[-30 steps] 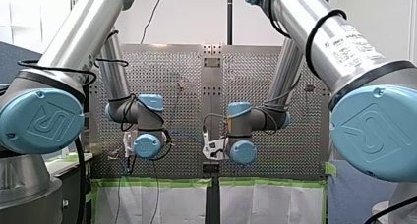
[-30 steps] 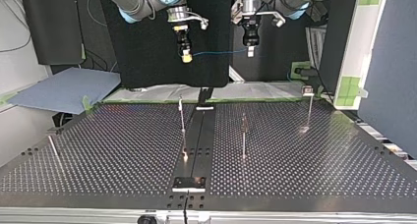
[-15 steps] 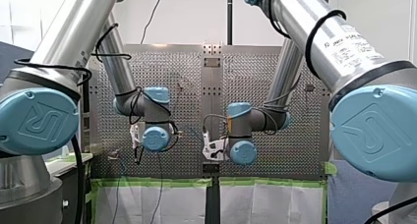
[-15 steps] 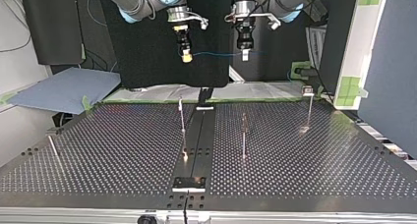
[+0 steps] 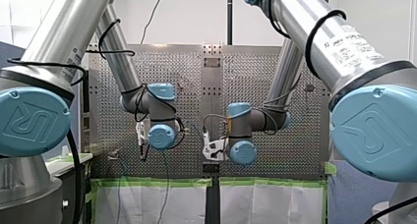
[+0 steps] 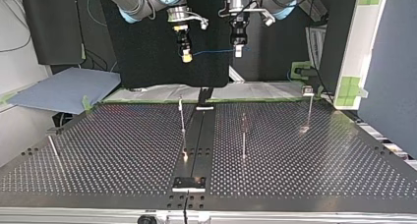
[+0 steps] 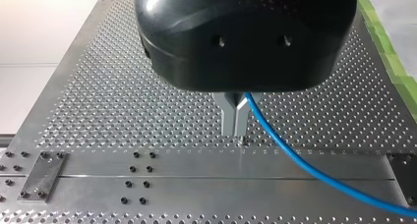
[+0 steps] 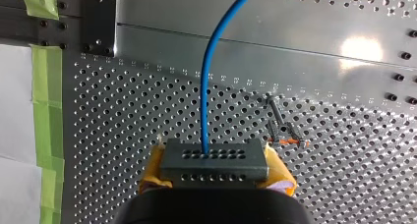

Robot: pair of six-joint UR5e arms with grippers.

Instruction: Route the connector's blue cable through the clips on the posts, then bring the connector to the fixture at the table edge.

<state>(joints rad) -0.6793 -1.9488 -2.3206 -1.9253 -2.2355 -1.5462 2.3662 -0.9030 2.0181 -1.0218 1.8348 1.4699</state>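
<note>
My right gripper (image 8: 215, 160) is clamping its yellow pads (image 8: 278, 172) on both sides of the dark connector (image 8: 216, 169), and the blue cable (image 8: 205, 101) is rising out of the connector's top face and running on ahead over the perforated table (image 8: 344, 27). My left gripper (image 7: 235, 118) is pressing its metal fingers (image 7: 227, 115) together on the cable, which is trailing off to one side. In the top view both grippers are hanging high above the table, well clear of the posts (image 6: 243, 135), with the cable stretching nearly level between them.
</note>
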